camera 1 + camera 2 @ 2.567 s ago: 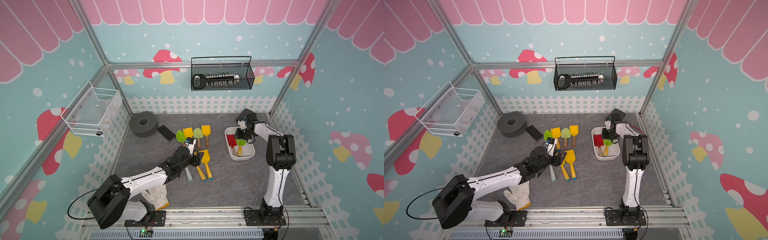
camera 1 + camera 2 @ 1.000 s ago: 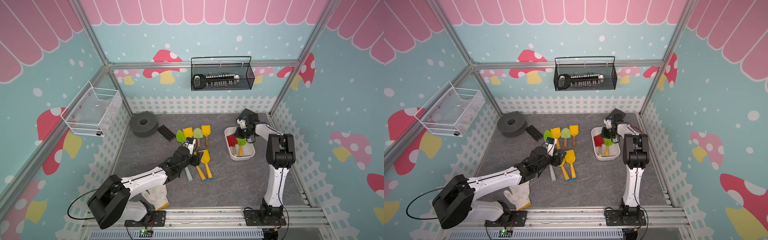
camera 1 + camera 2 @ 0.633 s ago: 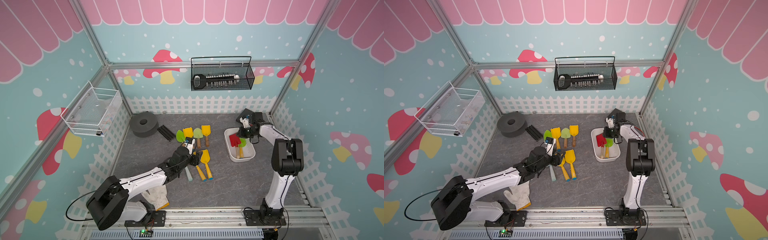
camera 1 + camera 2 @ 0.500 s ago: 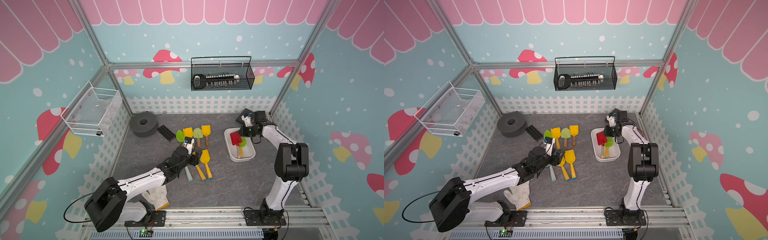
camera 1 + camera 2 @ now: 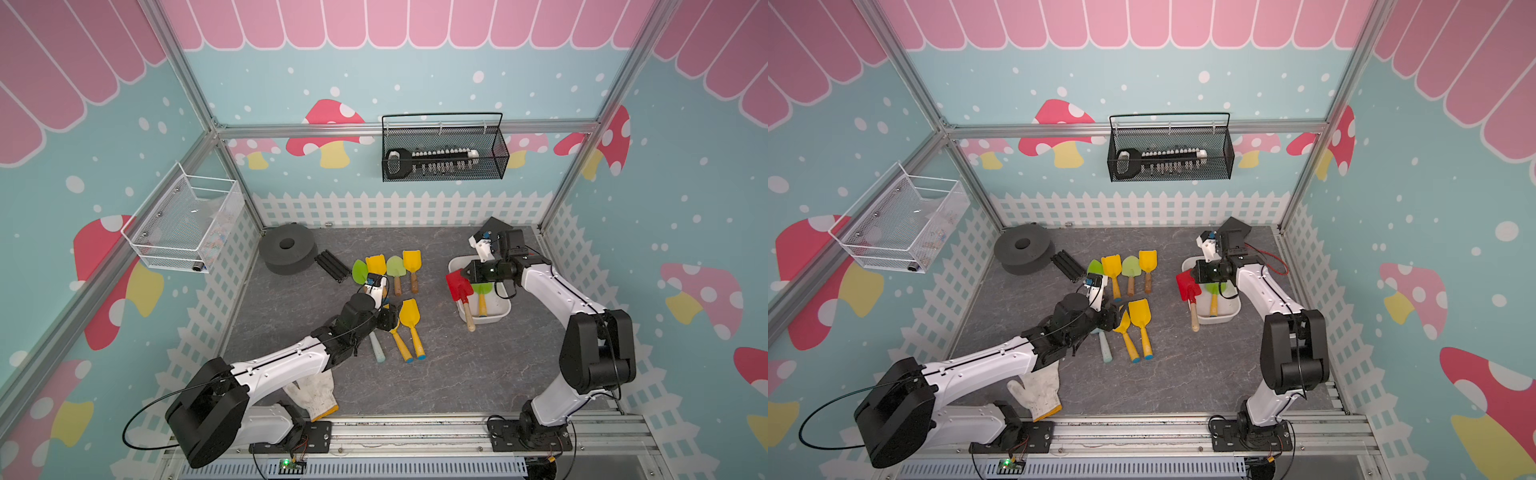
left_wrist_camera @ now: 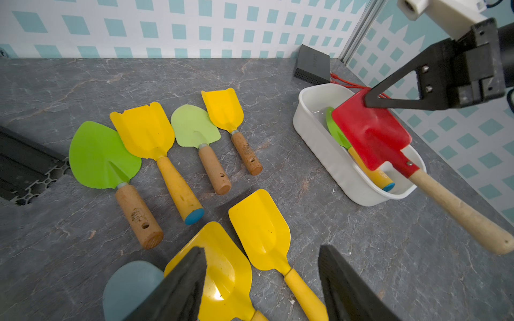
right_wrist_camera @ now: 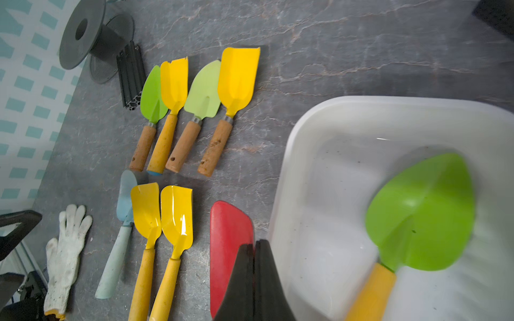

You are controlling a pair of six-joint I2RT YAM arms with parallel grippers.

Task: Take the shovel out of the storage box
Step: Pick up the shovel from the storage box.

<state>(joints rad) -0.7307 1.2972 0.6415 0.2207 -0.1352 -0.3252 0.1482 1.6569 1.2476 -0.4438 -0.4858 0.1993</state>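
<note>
While the red shovel hangs tilted over the rim of the storage box, handle poking outside, the right gripper is clenched on its blade, a green shovel lies inside, and the left gripper gapes empty above yellow shovels.

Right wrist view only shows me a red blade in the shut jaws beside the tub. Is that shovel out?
Observer: Only partly. The red shovel is tilted, with its blade over the tub and its wooden handle sticking out past the rim. I cannot tell whether it touches the rim.
Operator: What is the left gripper doing?
Observer: The left gripper is open above two yellow shovels and holds nothing.
</note>
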